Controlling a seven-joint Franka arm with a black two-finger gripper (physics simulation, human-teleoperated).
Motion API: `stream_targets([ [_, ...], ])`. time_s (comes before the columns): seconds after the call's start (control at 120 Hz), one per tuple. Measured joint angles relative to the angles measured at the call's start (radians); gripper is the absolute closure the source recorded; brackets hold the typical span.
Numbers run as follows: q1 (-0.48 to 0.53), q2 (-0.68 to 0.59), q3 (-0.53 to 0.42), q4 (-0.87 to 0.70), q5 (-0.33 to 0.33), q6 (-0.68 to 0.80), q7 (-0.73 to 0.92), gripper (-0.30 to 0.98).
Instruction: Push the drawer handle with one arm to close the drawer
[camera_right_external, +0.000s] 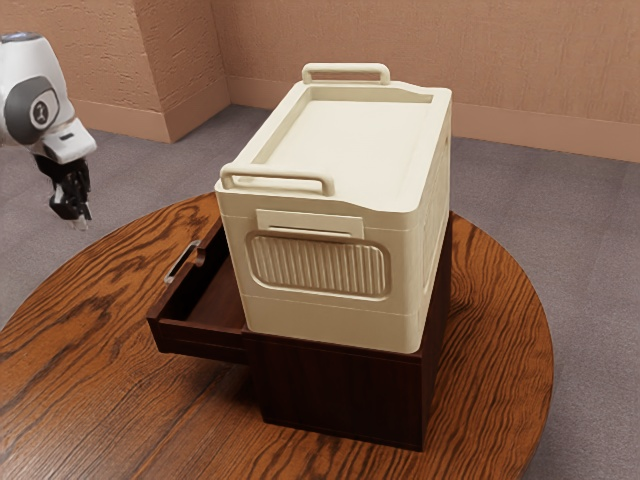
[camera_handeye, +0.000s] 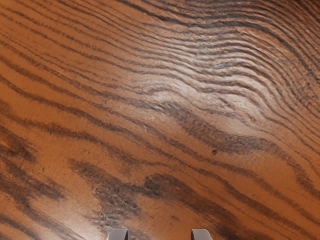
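Table (camera_right_external: 110, 430) w/ cabinet (camera_right_external: 335, 390), drawer (camera_right_external: 200, 340) out, hand (camera_right_external: 81, 222) well off it, open wide & empty

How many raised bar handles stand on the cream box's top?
2. The near handle stands at the end above the ribbed panel; the far handle stands at the opposite end. Neither end of the top is covered, so none seems hidden.

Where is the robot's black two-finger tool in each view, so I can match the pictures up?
Exterior view: the black two-finger tool is at the left, below the white arm, seen against grey carpet.
Wrist view: its pale grey fingertips are at the lower edge, apart.
Shared landmark: the brown wooden table with dark, wavy grain.
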Motion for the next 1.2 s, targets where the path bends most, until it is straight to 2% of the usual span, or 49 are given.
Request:
stream_targets([
  [0.142,-0.015,0.003,-0.039,-0.046,-0.004,0.066,0.042,0.72],
  [0.333,-0.01,0.003,-0.085,-0.102,-0.02,0.141,0.097,0.76],
  [0.55,-0.003,-0.001,-0.122,-0.156,-0.066,0.186,0.16,0.78],
  [0.725,0.045,-0.006,-0.199,-0.194,-0.111,0.201,0.219,0.78],
  [1.2,0.049,0.004,-0.266,-0.21,-0.207,0.232,0.333,0.79],
])
